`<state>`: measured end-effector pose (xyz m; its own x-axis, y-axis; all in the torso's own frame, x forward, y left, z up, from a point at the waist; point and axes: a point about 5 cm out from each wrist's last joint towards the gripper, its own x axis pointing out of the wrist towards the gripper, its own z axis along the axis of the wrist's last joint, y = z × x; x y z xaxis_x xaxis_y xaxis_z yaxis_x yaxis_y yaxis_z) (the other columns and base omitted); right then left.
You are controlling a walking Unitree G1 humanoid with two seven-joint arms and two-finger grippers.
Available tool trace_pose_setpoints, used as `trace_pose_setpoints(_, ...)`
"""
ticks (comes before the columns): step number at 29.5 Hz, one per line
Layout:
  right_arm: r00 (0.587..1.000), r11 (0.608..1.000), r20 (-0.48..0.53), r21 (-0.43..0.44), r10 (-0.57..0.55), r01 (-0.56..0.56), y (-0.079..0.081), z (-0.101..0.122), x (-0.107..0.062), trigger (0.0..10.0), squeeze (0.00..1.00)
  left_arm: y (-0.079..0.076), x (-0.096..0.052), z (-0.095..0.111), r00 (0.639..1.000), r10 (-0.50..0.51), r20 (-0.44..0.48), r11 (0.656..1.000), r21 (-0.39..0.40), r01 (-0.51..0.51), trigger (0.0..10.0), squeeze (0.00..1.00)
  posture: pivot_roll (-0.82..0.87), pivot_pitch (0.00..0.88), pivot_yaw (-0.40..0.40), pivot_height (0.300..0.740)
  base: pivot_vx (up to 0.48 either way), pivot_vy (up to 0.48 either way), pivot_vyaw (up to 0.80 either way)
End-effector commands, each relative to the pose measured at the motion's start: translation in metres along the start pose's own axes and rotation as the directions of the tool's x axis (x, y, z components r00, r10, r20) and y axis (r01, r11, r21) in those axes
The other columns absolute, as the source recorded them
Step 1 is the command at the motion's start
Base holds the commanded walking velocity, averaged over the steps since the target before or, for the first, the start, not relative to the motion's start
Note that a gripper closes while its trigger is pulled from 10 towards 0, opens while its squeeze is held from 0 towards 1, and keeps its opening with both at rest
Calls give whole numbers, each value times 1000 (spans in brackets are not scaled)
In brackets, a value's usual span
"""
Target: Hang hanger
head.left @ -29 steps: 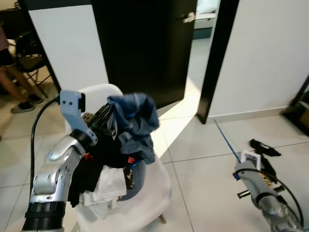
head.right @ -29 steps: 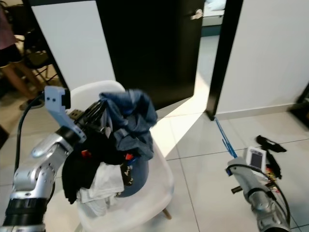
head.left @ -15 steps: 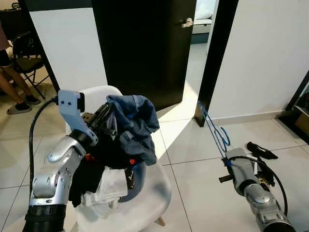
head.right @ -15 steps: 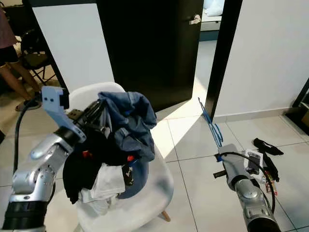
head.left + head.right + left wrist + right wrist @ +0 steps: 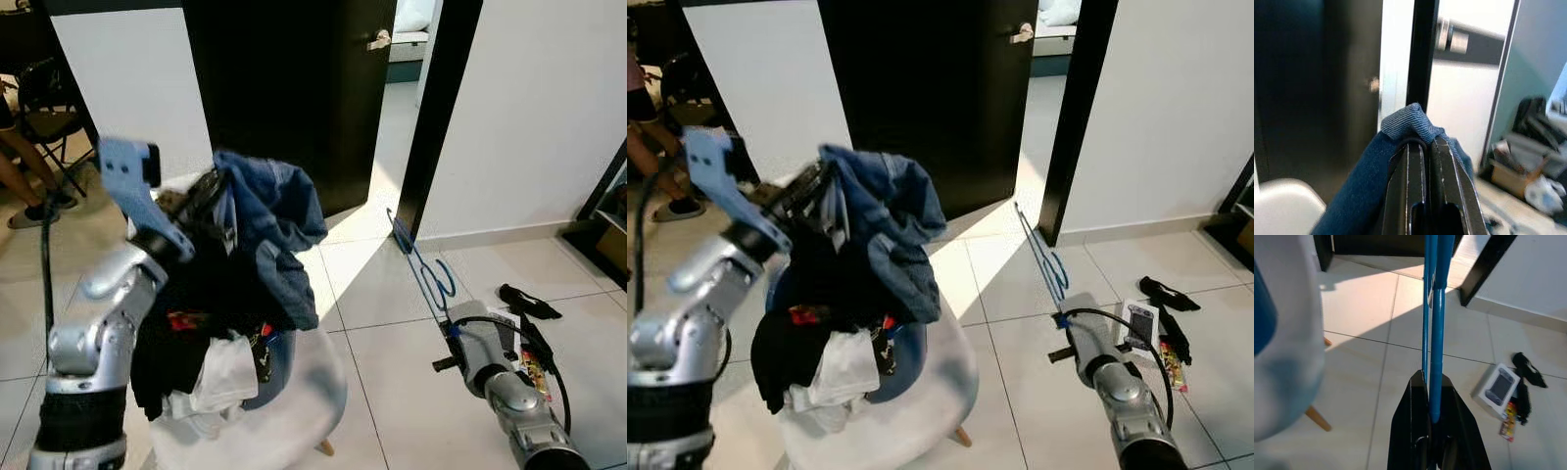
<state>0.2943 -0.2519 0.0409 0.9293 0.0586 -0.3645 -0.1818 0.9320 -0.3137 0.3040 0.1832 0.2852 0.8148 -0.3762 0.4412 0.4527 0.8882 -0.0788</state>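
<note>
My left gripper [image 5: 210,192] is shut on a blue denim garment [image 5: 281,213], holding it up above a heap of dark and white clothes [image 5: 208,338] on a white chair [image 5: 315,394]. In the left wrist view the black fingers [image 5: 1409,161] pinch a fold of the denim [image 5: 1405,122]. My right gripper [image 5: 1432,378] is shut on a blue wire hanger [image 5: 422,267], low on the right over the floor. The hanger [image 5: 1434,308] sticks forward and up from the fingers toward the doorway.
A black door [image 5: 284,88] stands ajar behind the chair, with a black door frame [image 5: 436,108] and white wall to its right. A white box [image 5: 1137,324] and a black strap [image 5: 525,300] lie on the tiled floor at right. A person's legs [image 5: 20,171] show at far left.
My left arm has lifted the denim garment higher off the heap. My right arm has come up and leftward with the hanger, which now points at the door frame.
</note>
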Motion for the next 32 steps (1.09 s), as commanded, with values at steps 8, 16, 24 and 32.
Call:
trace_pose_setpoints(8,999,999,-16,38,39,-39,9,-3,3,10000,0,2,4,56,982,-24,188,999,29,19,10000,0,-38,0,3,740,-60,0,0)
trace_pose_setpoints(16,998,998,-25,50,50,-49,15,-2,7,10000,0,-3,-9,48,987,-102,128,995,26,99,10000,0,-25,0,-4,740,-330,0,0)
trace_pose_setpoints(24,998,998,-23,48,52,-51,14,1,10,10000,0,7,-23,10,998,-62,-28,998,6,62,10000,0,-24,0,-4,740,-343,0,0)
trace_pose_setpoints(32,998,998,-26,44,48,-47,14,0,9,10000,0,50,-64,-88,858,290,-425,951,226,-210,10000,0,-29,0,0,740,-67,0,0)
